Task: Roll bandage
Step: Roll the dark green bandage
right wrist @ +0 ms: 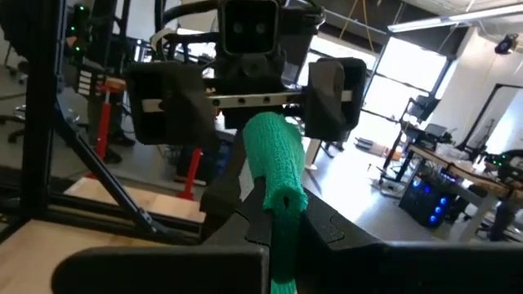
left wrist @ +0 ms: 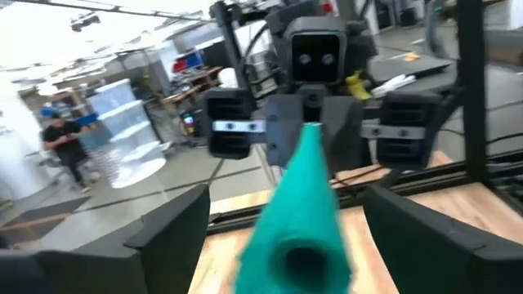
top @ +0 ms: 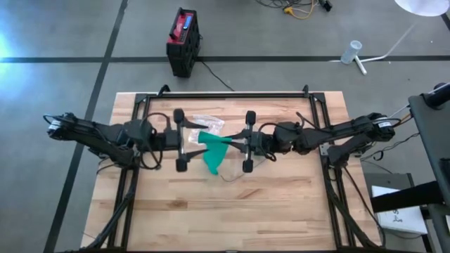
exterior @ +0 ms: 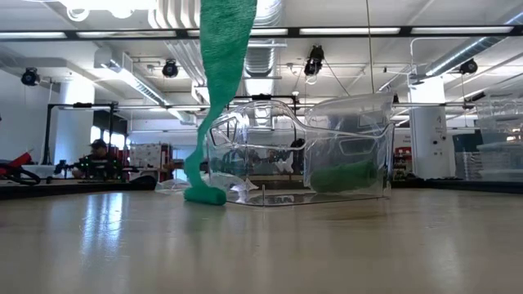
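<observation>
Green bandage [top: 213,150] mid-table between both claws; top cut off in low view, lower end touching wood beside clear plastic package [exterior: 304,152]. Pinched at one end by right gripper [top: 248,144], fingers pressed together. Left gripper [top: 181,143] spread wide, loose bandage end between its fingers [left wrist: 167,233].

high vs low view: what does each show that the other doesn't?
High view only: both arms meeting over the table, left gripper with jaws wide open and right gripper shut on the green bandage, plus the red and black box on the floor beyond the table.

Low view only: the bandage's lower end resting on the tabletop, the clear plastic package standing just behind it, and a person in the room. No gripper appears.

Both: the bandage, the package and the wooden tabletop.
</observation>
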`<action>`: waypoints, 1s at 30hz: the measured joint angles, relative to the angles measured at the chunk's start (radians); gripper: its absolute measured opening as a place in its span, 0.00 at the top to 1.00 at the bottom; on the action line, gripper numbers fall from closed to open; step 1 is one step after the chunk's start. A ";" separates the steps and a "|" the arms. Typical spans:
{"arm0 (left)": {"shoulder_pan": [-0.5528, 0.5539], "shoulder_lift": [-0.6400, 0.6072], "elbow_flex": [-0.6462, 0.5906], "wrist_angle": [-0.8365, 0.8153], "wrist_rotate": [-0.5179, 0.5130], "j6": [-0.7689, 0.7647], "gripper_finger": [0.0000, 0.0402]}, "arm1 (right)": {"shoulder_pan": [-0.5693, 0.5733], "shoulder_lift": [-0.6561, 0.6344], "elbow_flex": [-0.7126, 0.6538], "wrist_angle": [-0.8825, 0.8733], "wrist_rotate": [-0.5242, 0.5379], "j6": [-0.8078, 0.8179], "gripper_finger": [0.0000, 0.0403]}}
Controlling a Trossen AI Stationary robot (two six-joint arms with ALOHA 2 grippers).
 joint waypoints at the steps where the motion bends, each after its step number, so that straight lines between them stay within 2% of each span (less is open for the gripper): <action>1: 0.000 0.000 0.000 0.000 -0.013 0.001 0.22 | 0.000 0.000 0.000 0.000 0.000 0.000 0.97; 4: 0.003 0.002 0.000 -0.003 -0.017 0.000 0.27 | 0.000 0.000 0.000 0.001 -0.001 0.005 0.97; 8: 0.003 0.010 0.000 -0.008 -0.016 -0.002 0.42 | 0.000 0.000 0.000 0.001 -0.002 0.009 0.95; 17: 0.003 0.007 0.000 -0.032 -0.013 -0.012 0.95 | 0.000 0.000 0.000 0.003 0.001 0.018 0.91; 18: 0.003 -0.001 0.000 -0.045 -0.013 -0.028 0.96 | 0.000 0.000 0.000 -0.001 0.001 0.018 0.90; 21: 0.003 -0.030 0.000 -0.079 -0.013 -0.065 0.94 | 0.002 -0.017 0.000 -0.024 0.001 0.016 0.85; 26: 0.003 -0.060 0.000 -0.102 -0.017 -0.101 0.96 | 0.005 -0.052 0.000 -0.074 -0.001 -0.005 0.71; 30: 0.003 -0.063 -0.001 -0.103 -0.018 -0.110 0.98 | 0.031 -0.060 0.000 -0.067 -0.004 -0.092 0.60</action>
